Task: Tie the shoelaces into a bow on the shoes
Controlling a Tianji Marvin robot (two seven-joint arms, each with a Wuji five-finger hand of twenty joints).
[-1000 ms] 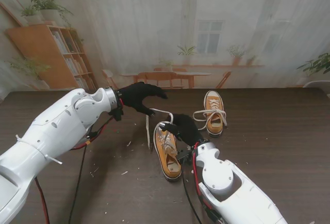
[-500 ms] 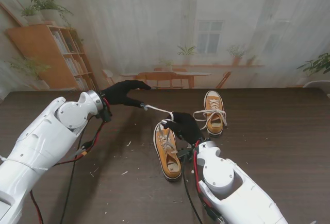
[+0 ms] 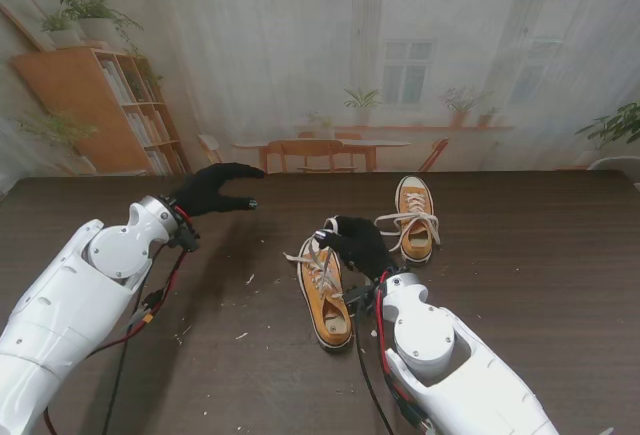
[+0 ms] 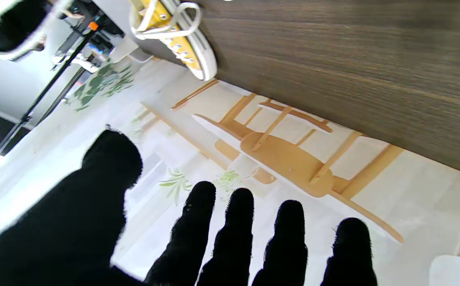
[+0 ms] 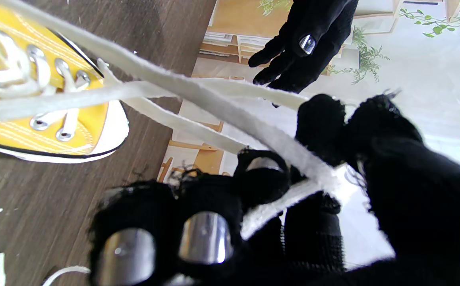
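A dark wood bench [image 3: 520, 255] stands before a printed room backdrop. The near yellow shoe [image 3: 325, 295] lies at the middle, the second shoe [image 3: 415, 217] beyond it to the right. The right hand [image 3: 358, 245] has its fingers [image 5: 319, 123] clamped on the white lace [image 5: 198, 95]. The left hand [image 3: 212, 190] hovers well left, fingers [image 4: 234, 222] apart, holding nothing

near shoe [image 3: 325, 295] left of far shoe [image 3: 415, 218], both on table [image 3: 540, 255]
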